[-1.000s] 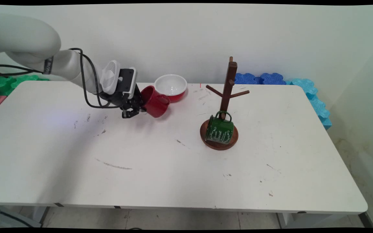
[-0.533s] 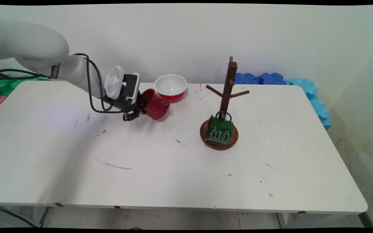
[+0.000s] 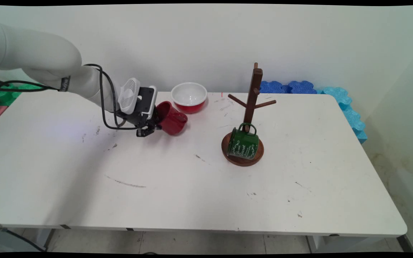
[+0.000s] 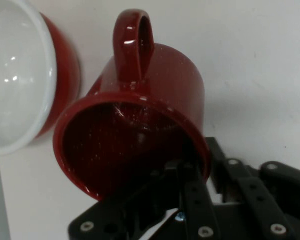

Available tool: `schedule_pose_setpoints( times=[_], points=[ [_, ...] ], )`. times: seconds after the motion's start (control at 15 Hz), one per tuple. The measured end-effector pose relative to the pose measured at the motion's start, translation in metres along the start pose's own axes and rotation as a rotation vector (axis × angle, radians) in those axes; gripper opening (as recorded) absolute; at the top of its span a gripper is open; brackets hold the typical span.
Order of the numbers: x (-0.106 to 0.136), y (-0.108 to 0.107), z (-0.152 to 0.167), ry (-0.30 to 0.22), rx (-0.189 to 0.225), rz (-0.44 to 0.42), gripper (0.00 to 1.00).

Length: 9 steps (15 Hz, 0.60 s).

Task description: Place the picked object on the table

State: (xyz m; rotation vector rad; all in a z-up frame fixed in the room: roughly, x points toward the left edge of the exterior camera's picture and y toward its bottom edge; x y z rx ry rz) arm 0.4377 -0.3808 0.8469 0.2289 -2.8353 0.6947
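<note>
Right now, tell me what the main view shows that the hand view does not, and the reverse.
Only the main view shows the wooden mug tree, the green mug lying on its round base, the white table as a whole and the blue foam pieces behind it. Only the hand view shows the inside of the red mug and one finger reaching in over its rim. Both show the hand shut on the tilted red mug, with the red bowl beside it.
</note>
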Motion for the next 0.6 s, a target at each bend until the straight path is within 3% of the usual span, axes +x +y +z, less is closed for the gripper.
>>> schedule_pose_setpoints(
  times=[0.07, 0.6],
  points=[
    [-0.0002, 0.0004, 0.0009, -0.002, -0.001, 0.000, 1.00],
    [-0.0009, 0.0033, 0.0056, -0.006, -0.008, -0.002, 1.00]
  ],
)
